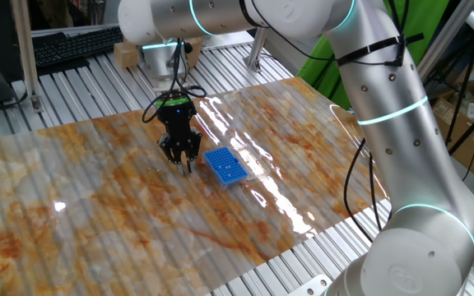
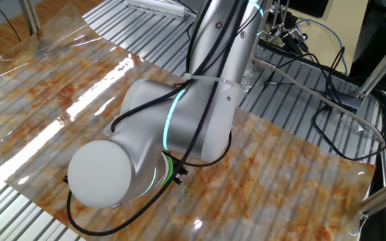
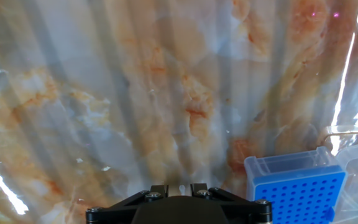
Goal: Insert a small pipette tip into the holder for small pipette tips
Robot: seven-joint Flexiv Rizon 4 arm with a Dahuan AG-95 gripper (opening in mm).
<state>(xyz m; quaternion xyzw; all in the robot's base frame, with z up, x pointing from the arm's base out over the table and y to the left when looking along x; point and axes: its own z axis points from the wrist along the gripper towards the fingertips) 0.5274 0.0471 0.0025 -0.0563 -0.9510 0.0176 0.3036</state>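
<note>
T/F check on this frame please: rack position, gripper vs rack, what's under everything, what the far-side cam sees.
1. The blue tip rack stands on the marbled orange-and-grey sheet. True.
2. The gripper is directly over the rack's hole grid. False: in the one fixed view it is beside the rack, above bare sheet.
3. In the hand view the rack sits at the lower right. True.
4. The other fixed view shows the rack clearly. False: the arm's big joint housing fills the middle and no rack shows.
5. The rack lies tipped on its side. False: its grid faces up.
</note>
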